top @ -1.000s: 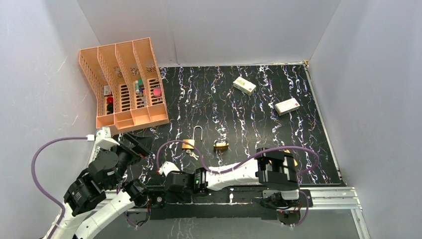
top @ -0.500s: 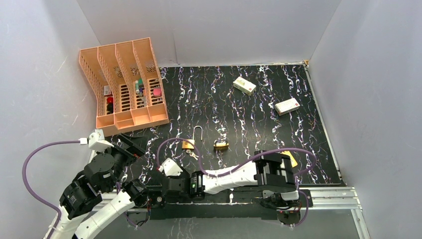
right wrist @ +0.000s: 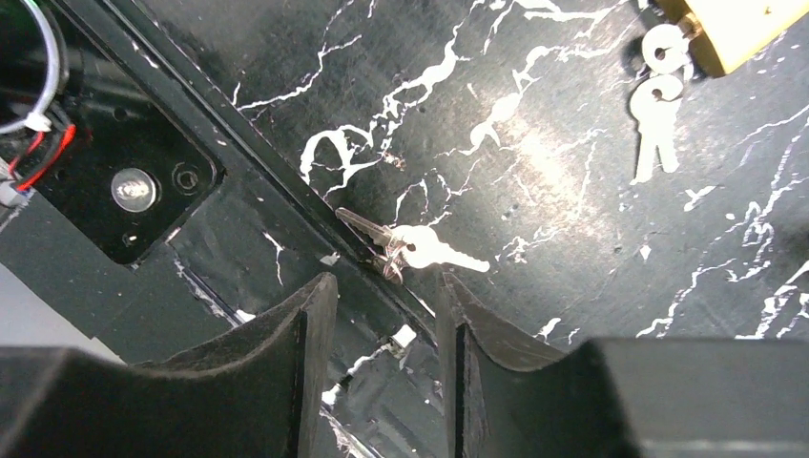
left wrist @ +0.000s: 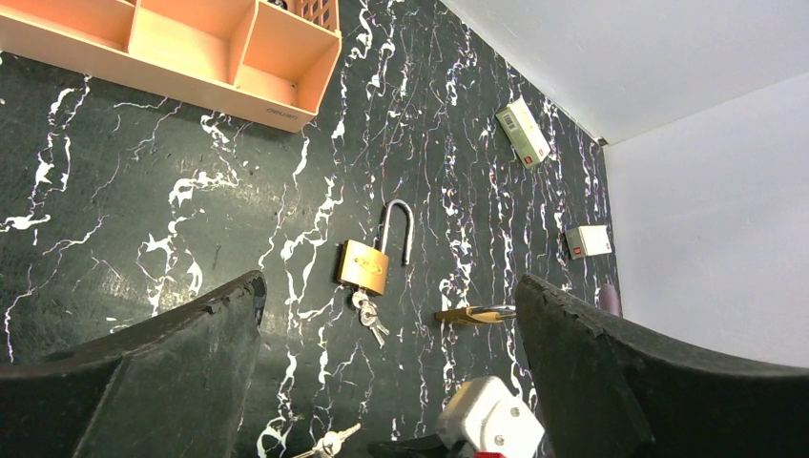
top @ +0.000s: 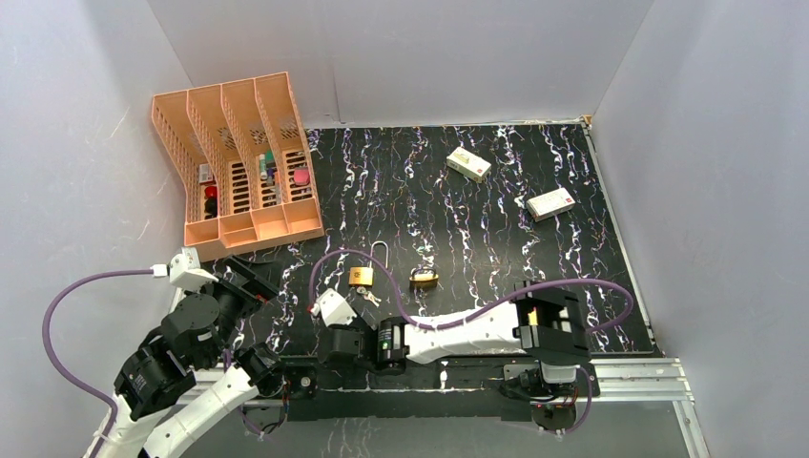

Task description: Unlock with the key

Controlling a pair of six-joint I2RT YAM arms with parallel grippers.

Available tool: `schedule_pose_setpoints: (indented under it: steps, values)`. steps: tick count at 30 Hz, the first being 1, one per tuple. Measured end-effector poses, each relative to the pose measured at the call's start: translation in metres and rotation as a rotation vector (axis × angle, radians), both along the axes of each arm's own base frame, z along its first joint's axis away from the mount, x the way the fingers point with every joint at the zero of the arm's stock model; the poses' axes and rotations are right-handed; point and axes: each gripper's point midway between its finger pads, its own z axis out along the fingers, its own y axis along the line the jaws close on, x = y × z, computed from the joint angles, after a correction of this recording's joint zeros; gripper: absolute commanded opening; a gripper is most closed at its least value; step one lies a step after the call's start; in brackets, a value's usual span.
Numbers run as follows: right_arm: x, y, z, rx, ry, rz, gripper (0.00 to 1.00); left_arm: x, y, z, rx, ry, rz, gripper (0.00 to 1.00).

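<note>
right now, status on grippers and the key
Left gripper jaws open, empty. Right gripper jaws open over the key. Key flat beside base rail, not grasped.

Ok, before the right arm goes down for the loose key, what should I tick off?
1. Jaws of the right gripper open, nothing held: ok.
2. The key in line with the gap between its fingers: ok.
3. The key lying fully on the mat: not ok, it straddles the near edge.
4. The left gripper open and empty: ok.
5. The padlock lying on its side is locked: cannot tell.
</note>
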Motion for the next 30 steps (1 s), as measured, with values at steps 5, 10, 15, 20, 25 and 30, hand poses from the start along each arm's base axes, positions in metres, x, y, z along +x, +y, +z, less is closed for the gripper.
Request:
schedule_pose_setpoints:
  steps: [5, 10, 15, 20, 25, 30]
  values:
    - [-0.004, -0.001, -0.019, -0.042, 0.030, 0.013, 0.47, 0.000, 0.000, -0.001, -0.001, 0.003, 0.001, 0.98]
    - [-0.005, -0.002, -0.026, -0.053, 0.057, 0.012, 0.45, 0.000, 0.000, -0.001, -0.001, 0.003, 0.001, 0.98]
    - [0.001, -0.002, -0.028, -0.052, 0.077, -0.005, 0.41, 0.000, 0.000, -0.001, -0.001, 0.003, 0.001, 0.98]
    - [0.005, -0.003, -0.036, -0.067, 0.090, -0.017, 0.40, 0.000, 0.000, -0.001, -0.001, 0.003, 0.001, 0.98]
    - [0.005, -0.005, -0.047, -0.093, 0.101, -0.017, 0.40, 0.000, 0.000, -0.001, -0.001, 0.003, 0.001, 0.98]
    - [0.003, -0.006, -0.052, -0.104, 0.111, -0.012, 0.32, 0.000, 0.000, -0.001, 0.000, 0.003, 0.001, 0.98]
